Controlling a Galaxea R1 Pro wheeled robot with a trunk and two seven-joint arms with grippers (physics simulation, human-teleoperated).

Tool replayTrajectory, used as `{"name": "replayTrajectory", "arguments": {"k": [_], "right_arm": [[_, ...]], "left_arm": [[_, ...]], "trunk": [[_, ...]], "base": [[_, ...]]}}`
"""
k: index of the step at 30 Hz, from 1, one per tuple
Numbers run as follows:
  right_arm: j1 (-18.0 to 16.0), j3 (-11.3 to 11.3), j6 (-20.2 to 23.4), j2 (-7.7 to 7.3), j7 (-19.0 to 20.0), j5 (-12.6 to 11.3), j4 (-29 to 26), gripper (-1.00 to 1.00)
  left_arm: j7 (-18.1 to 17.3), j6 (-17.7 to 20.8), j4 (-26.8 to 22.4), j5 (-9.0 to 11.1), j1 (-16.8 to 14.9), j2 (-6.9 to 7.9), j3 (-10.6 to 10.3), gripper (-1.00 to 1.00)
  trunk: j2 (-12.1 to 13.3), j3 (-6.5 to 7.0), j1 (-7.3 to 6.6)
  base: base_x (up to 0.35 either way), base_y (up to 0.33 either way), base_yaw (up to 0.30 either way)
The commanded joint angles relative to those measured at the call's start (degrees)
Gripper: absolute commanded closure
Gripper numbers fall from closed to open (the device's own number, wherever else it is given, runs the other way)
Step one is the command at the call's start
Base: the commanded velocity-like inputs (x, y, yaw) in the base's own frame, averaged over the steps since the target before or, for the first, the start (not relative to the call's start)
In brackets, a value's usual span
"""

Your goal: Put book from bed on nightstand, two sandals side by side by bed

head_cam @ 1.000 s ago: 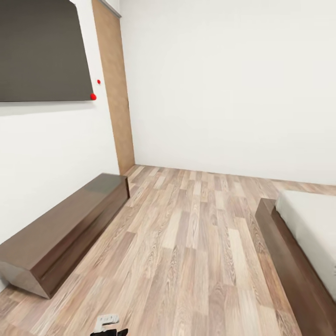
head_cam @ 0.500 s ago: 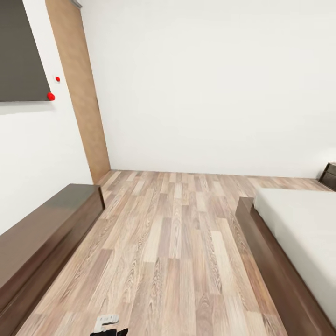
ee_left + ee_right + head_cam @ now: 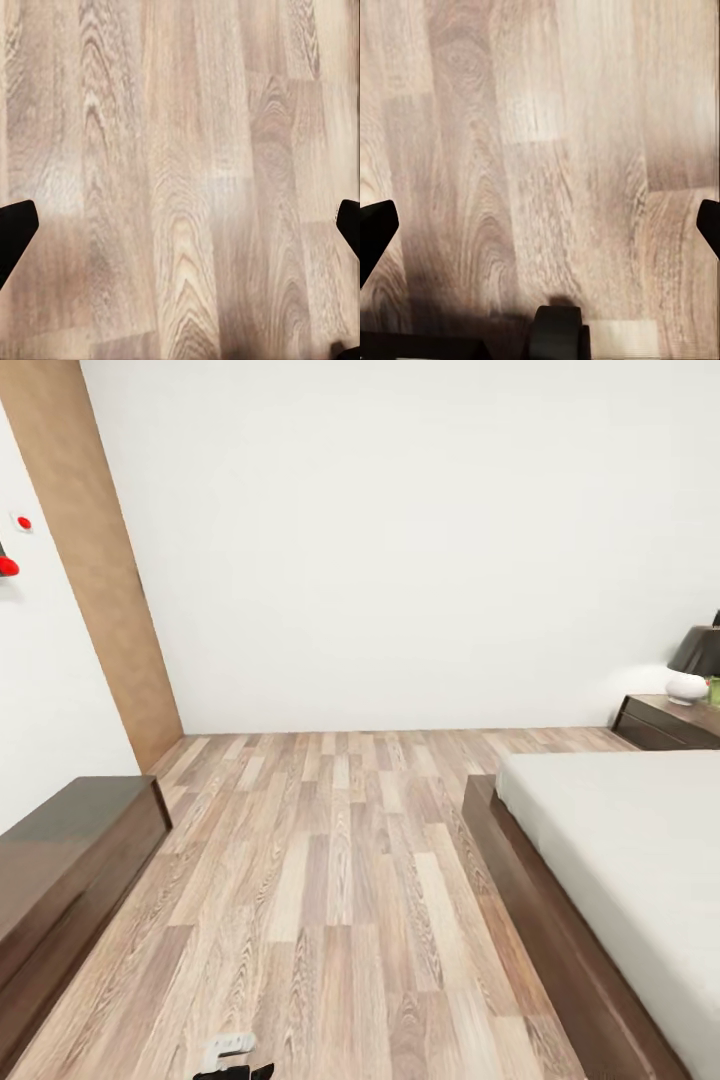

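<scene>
The bed (image 3: 560, 880), with a dark brown frame and a pale grey mattress (image 3: 640, 840), runs along the right of the head view. A nightstand (image 3: 665, 722) stands at the far right beside it, against the back wall. On the visible part of the mattress I see no book, and no sandals on the floor in view. My left gripper (image 3: 180, 225) is open over bare wood planks, with its dark fingertips (image 3: 15, 232) far apart. Just as wide open, my right gripper (image 3: 540, 225) also looks down on bare floor.
A long low dark brown cabinet (image 3: 60, 880) lines the left wall. A tan door panel (image 3: 100, 590) stands in the far left corner. A lamp with a dark shade (image 3: 695, 660) sits on the nightstand. Wood-plank floor (image 3: 330, 880) stretches between cabinet and bed.
The camera has turned to the right: the dark wall panel has slid out on the left, and more of the bed plus the nightstand and lamp have come in on the right.
</scene>
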Motion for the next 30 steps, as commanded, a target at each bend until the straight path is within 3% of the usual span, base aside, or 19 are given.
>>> {"name": "replayTrajectory", "arguments": {"k": [1,30], "right_arm": [[-0.09,-0.49,-0.13,-0.03,0.07,0.59,0.17,-1.0],[-0.07,-0.49,-0.13,-0.03,0.07,0.59,0.17,-1.0]], "left_arm": [[-0.12,-0.28,0.03,-0.61,-0.02,0.02,0.45,-1.0],[-0.12,-0.34,0.03,-0.62,-0.02,0.02,0.43,-1.0]], "trunk": [[-0.03,-0.05,-0.01],[-0.03,-0.05,-0.01]], "base": [[0.004,0.0,-0.3],[0.0,0.0,-0.3]]}}
